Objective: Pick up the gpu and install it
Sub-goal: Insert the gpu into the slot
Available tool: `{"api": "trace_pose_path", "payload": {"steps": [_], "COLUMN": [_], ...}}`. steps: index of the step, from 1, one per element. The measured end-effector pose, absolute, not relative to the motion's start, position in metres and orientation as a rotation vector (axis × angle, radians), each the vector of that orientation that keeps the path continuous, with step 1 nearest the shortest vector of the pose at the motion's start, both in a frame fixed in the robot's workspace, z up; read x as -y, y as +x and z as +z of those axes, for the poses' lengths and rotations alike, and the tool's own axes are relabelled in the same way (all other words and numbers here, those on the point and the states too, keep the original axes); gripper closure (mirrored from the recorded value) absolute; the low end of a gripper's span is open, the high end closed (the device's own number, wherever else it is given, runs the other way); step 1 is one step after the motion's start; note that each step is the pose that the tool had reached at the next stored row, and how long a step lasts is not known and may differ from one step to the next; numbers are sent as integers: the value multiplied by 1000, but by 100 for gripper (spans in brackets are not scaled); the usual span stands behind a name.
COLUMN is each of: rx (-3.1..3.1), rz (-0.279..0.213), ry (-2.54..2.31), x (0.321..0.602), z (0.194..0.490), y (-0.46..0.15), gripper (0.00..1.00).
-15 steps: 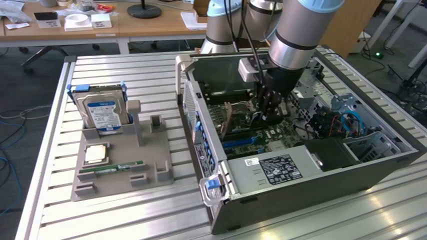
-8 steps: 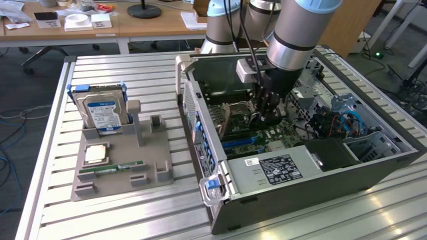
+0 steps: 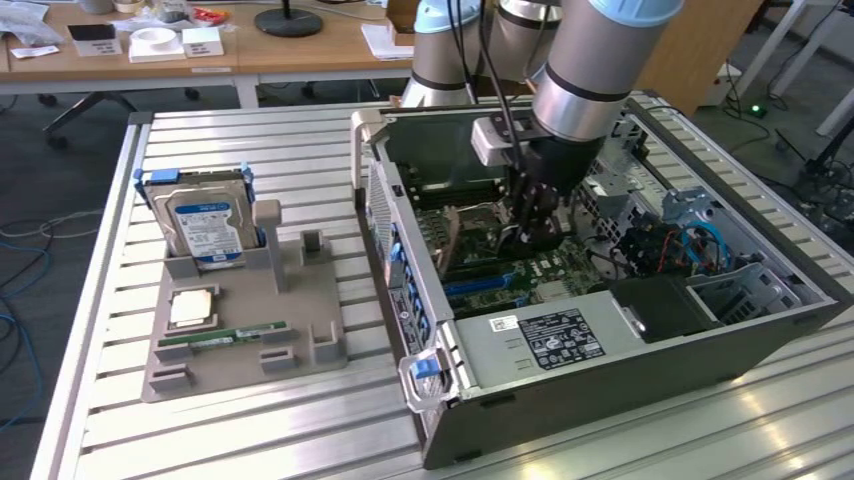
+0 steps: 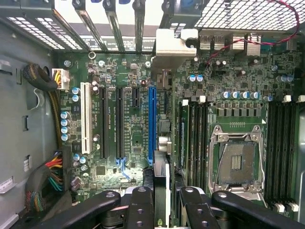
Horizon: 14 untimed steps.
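Note:
My gripper is down inside the open computer case, just above the motherboard. In the wrist view the gripper is shut on the gpu, a thin dark card seen edge-on between the two black fingers. The card's silver bracket reaches toward the rear slot openings of the case. The card runs parallel to the long blue slot and right beside it. Whether its lower edge touches the slot I cannot tell.
Black expansion slots, a white slot, RAM slots and the bare CPU socket flank the card. Cable bundles lie by the case wall. A grey tray on the exterior view's left holds a hard drive and a RAM stick.

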<state>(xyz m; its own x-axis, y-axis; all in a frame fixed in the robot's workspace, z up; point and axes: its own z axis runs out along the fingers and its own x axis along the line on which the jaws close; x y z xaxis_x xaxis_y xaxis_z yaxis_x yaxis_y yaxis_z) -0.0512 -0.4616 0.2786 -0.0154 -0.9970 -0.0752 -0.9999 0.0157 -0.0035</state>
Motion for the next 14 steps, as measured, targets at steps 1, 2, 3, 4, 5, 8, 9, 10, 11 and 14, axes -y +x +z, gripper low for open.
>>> {"api": "trace_pose_path", "payload": {"steps": [1,2,3,4,5,8,9,10,11,14], "rx": [-2198,-2198,-2198,-2198,-2197,-2197,-2197,-2197,-2197,-2197], "rz": [78,77,77,77,77,76,76,76,76,76], "ry": [-2164,-2164,-2164,-2164,-2164,-2164,-2164,-2164,-2164,-2164], "x": [462,462,462,462,462,462,462,462,462,463], "z": [279,279,279,279,279,279,279,279,279,278], "y": [-52,-53,-54,-55,-56,-58,-59,-59,-59,-60], "gripper": [74,74,74,74,74,74,74,74,74,74]}}
